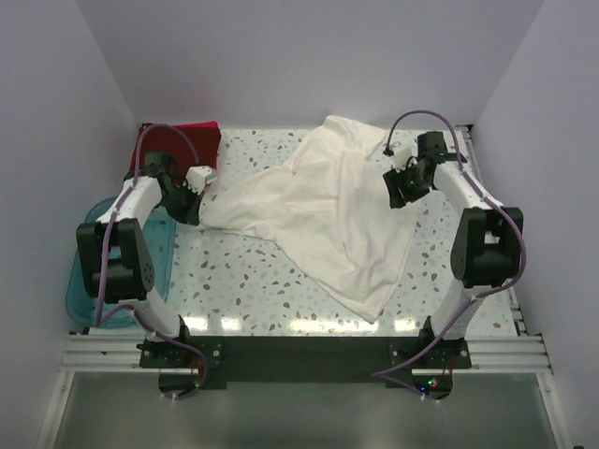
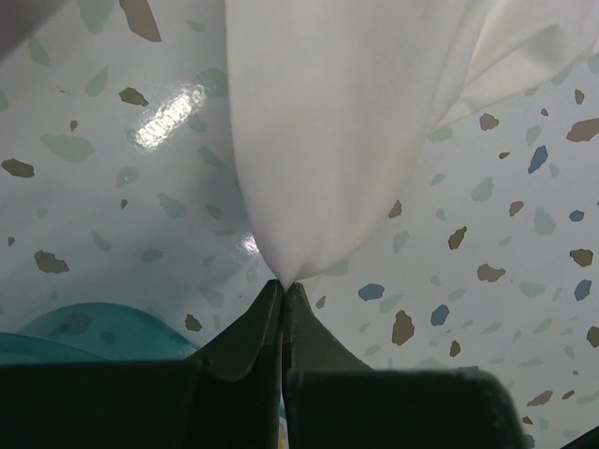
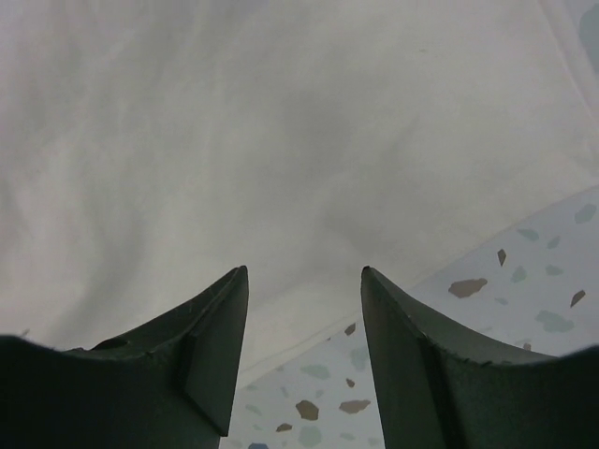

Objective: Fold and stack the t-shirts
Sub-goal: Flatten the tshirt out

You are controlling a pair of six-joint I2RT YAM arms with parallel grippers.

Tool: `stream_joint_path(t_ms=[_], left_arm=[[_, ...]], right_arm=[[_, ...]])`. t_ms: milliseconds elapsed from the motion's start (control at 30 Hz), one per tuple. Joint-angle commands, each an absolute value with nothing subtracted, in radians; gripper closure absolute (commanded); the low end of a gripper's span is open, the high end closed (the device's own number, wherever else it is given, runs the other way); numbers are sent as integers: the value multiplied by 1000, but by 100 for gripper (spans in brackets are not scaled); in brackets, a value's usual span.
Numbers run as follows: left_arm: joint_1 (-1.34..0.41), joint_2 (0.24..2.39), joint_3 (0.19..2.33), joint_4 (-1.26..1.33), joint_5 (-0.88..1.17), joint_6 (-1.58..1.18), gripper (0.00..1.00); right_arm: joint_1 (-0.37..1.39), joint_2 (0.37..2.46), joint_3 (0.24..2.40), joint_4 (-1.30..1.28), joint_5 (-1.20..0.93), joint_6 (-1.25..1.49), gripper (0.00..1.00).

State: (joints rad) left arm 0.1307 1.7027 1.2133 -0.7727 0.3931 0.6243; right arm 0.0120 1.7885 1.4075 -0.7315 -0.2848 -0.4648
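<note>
Soft matt cream-white cloth t-shirt (image 1: pixel 328 215), glossy speckled terrazzo table (image 1: pixel 243 271), translucent teal plastic tub (image 1: pixel 84 281), matt dark red cloth (image 1: pixel 192 140)

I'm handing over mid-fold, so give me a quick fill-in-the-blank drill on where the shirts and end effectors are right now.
1. The left end effector is ___ on the white shirt.
2. The right end effector hangs ___ over that shirt's edge.
3. The red shirt lies at the table's back ___ corner.
4. The tub sits at the table's ___ edge.

Missing words: shut; open; left; left.
</note>
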Motion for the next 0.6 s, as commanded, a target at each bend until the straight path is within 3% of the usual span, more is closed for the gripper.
stream_joint_path(t_ms=[0, 300, 567], left_arm=[[133, 1684, 1216, -827, 371, 670, 100], [86, 1589, 1106, -981, 298, 811, 100], [-179, 1448, 1040, -1245, 331, 1046, 100]], right_arm=[[44, 1862, 1457, -640, -154, -406, 45], [43, 2025, 1457, -680, 67, -541, 53], [-100, 2071, 1477, -709, 227, -745, 59]])
